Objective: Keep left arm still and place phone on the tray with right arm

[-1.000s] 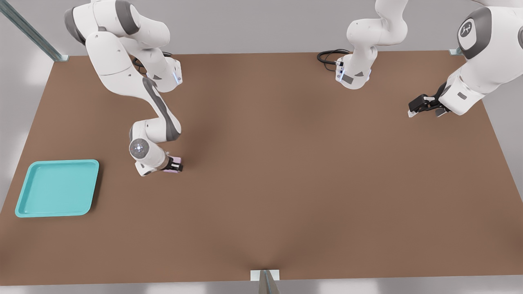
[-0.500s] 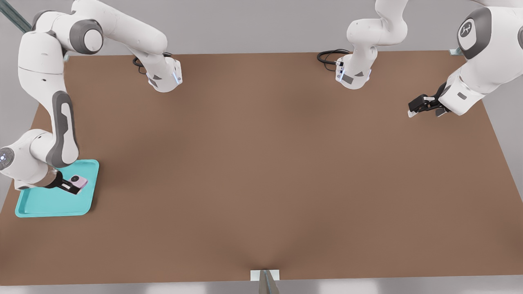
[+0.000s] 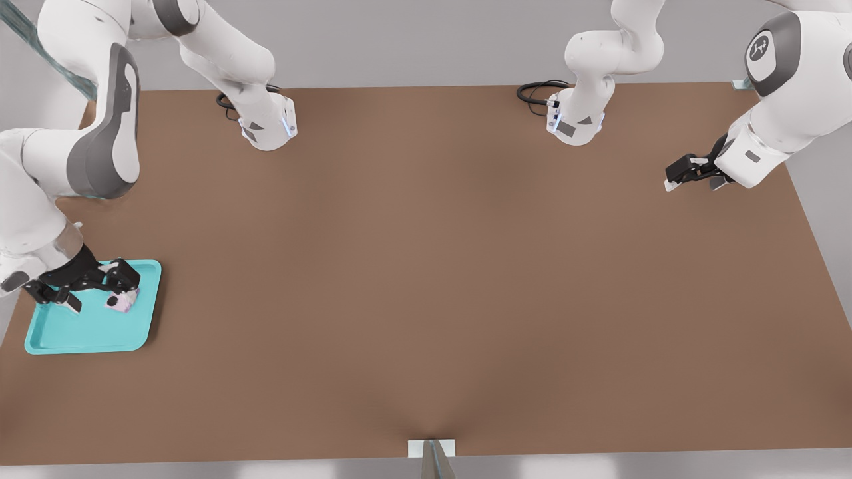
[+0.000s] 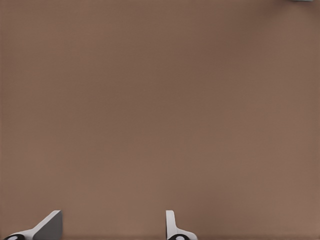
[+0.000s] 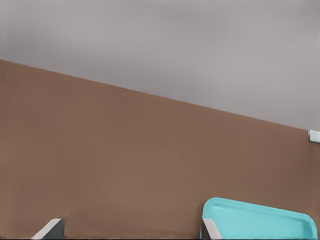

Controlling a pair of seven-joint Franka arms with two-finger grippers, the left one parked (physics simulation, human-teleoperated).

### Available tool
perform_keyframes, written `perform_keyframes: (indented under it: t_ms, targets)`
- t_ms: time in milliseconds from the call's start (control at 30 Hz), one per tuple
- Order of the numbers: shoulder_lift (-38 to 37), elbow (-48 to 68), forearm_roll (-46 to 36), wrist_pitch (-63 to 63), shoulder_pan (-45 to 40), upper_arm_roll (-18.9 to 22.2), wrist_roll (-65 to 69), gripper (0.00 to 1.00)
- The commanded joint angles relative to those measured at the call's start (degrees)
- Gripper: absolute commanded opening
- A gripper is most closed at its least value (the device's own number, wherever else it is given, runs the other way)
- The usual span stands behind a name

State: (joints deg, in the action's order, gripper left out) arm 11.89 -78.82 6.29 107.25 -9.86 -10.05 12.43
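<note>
Turquoise tray [image 3: 93, 329] under spread tool [image 3: 90, 296], phone [image 3: 121, 303] near its front-view-right rim.

— What's hidden around the gripper [image 3: 93, 293]?
— One black finger [image 3: 124, 276] covers part of the phone [image 3: 120, 303]; whether it touches the phone cannot be told; the arm [image 3: 40, 166] runs off the front view's left edge.
— And the wrist view?
— Only two fingertips [image 5: 50, 229] poke in at the edge; the tray [image 5: 260, 220] is cut off there; the phone is out of sight.
</note>
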Motion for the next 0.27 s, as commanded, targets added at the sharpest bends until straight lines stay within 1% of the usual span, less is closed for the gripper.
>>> perform_keyframes:
  t_ms: [0,33,100,133,233]
  targets:
    - [-4.6,-0.3,-2.9,-19.5,14.1,15.2,-5.7,1.0]
    - [-4.6,0.2,-3.0,-20.0,14.9,15.9,-6.8,1.0]
    - [-4.7,0.0,-3.2,-20.1,14.9,14.1,-9.3,1.0]
    - [-5.3,-0.5,-4.6,-20.1,14.9,13.8,-9.5,1.0]
    - [-5.7,-1.7,-5.0,-20.1,14.9,14.1,-9.6,1.0]
